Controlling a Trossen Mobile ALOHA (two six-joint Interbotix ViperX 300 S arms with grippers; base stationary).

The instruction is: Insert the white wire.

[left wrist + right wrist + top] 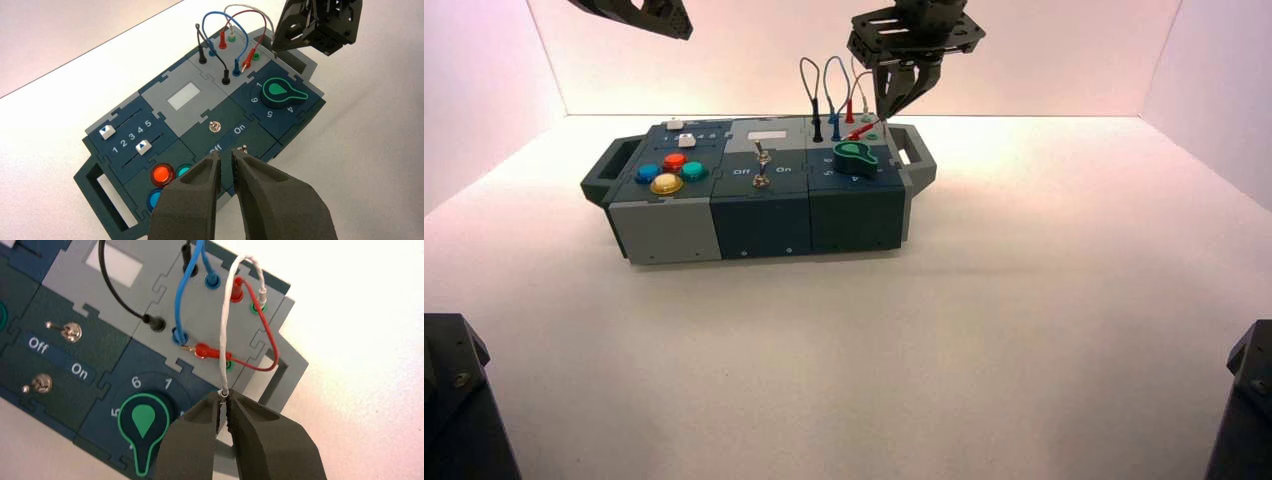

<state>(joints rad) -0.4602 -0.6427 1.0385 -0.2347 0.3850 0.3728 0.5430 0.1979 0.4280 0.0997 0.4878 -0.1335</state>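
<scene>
My right jaws (223, 395), pointed downward above the box's (282, 385) right end, clenched the white wire's (225, 325) free end, my left jaws (226, 153) idled above the box

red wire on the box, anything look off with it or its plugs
Yes: one red plug lies tilted with its metal tip bare beside a blue plug, apparently not seated, while the red wire's other plug stands in its socket.
</scene>
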